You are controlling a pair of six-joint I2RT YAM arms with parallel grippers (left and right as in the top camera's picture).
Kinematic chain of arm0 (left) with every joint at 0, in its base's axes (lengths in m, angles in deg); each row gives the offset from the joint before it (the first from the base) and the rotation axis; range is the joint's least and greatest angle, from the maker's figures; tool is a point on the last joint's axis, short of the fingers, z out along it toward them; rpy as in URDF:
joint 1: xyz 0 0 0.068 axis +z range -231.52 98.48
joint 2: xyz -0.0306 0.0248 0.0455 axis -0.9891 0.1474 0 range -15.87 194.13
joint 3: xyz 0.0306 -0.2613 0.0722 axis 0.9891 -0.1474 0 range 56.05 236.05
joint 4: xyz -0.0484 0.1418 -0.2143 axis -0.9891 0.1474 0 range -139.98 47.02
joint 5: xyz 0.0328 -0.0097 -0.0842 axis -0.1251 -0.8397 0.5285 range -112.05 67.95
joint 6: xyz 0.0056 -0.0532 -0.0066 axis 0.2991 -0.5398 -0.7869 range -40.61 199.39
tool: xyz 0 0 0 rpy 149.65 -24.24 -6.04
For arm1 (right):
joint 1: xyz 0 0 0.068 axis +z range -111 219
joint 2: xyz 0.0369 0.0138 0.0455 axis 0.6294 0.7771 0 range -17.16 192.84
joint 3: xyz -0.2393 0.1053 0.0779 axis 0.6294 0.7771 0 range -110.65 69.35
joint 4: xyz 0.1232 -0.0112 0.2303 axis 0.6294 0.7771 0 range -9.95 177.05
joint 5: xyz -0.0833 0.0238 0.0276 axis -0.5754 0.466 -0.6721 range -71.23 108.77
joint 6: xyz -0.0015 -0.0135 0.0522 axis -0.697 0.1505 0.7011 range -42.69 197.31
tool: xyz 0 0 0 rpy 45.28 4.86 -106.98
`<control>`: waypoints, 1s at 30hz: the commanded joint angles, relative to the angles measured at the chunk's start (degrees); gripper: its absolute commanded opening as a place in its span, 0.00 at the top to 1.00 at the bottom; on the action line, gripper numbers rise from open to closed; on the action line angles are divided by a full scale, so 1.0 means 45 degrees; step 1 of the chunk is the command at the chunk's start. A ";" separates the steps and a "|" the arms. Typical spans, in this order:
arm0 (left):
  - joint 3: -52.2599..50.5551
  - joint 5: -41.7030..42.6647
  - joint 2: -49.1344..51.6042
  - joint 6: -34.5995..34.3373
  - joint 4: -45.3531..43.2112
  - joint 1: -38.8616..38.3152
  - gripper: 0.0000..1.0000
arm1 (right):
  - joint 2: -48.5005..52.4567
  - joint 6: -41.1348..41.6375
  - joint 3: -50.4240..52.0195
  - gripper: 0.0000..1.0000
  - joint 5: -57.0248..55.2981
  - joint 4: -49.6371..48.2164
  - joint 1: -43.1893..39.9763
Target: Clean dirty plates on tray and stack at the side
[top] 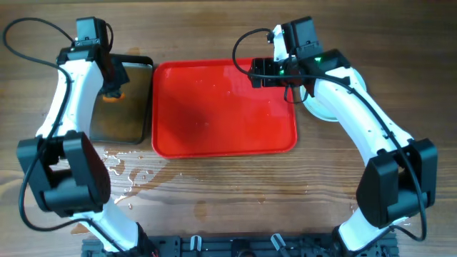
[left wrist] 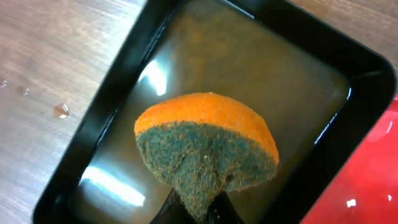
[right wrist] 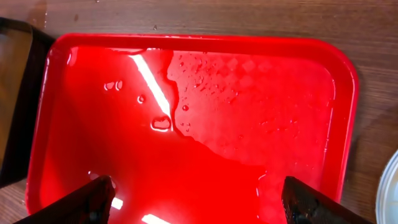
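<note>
The red tray (top: 214, 128) lies in the middle of the table, wet and with no plates on it; it fills the right wrist view (right wrist: 199, 74). The plates (top: 325, 108) sit as a pale stack right of the tray, mostly hidden under my right arm; an edge shows in the right wrist view (right wrist: 390, 193). My right gripper (top: 260, 73) is open and empty above the tray's far right corner (right wrist: 196, 202). My left gripper (top: 114, 89) is shut on an orange and green sponge (left wrist: 205, 149), held over the black pan (left wrist: 93, 149).
The black metal pan (top: 132, 125) holds brownish water and stands left of the tray. Water puddles (top: 125, 168) lie on the wooden table in front of the pan. A black rail (top: 235, 246) runs along the near edge.
</note>
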 commanded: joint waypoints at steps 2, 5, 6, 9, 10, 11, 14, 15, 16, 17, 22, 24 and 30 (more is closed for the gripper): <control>-0.0010 0.0690 0.0593 0.0743 -0.0282 0.0039 0.96 | 0.0515 0.0194 -0.0185 0.12 -0.0393 -0.0010 0.0073; -0.0010 0.0971 0.0539 0.1035 -0.0418 0.0044 0.96 | 0.0515 0.0160 -0.0185 0.12 -0.0393 -0.0019 0.0073; -0.0010 0.0971 0.0631 0.1574 -0.0680 0.0068 0.96 | 0.0515 0.0165 -0.0185 0.12 -0.0393 -0.0024 0.0073; -0.0010 0.0976 0.1039 0.2846 -0.1161 0.0151 0.96 | 0.0515 0.0146 -0.0185 0.12 -0.0393 0.0039 0.0073; -0.0010 0.0976 0.1243 0.2992 -0.1239 0.0185 0.93 | 0.0515 0.0151 -0.0185 0.12 -0.0393 0.0039 0.0073; -0.0010 0.0976 0.1452 0.2987 -0.1277 0.0199 0.83 | 0.0515 0.0146 -0.0185 0.12 -0.0393 0.0029 0.0073; -0.0010 0.0976 0.2006 0.2987 -0.1292 0.0199 0.54 | 0.0476 0.0151 -0.0189 0.12 -0.0301 0.0189 0.0068; -0.0010 0.0976 0.2059 0.2987 -0.1326 0.0204 0.46 | 0.0427 0.0131 -0.0189 0.12 -0.0238 0.0243 0.0058; -0.0010 0.0976 0.2089 0.2987 -0.1365 0.0209 0.37 | 0.0364 0.0117 -0.0194 0.12 -0.0238 0.0311 0.0058; -0.0010 0.0976 0.2089 0.2987 -0.1428 0.0209 0.16 | 0.0194 0.0049 -0.0204 0.12 -0.0233 0.0398 0.0058; -0.0010 0.0976 0.2084 0.2982 -0.1375 0.0209 0.00 | -0.1375 -0.0481 -0.0976 0.12 -0.0253 0.1258 -0.0146; -0.0010 0.0976 0.2084 0.2982 -0.1375 0.0209 0.00 | -0.2487 -0.0505 -0.1365 0.12 -0.0257 0.1681 -0.0389; -0.0010 0.0976 0.2084 0.2987 -0.1375 0.0209 0.00 | -0.5804 -0.0248 -0.1486 0.00 0.0325 0.1744 -0.0811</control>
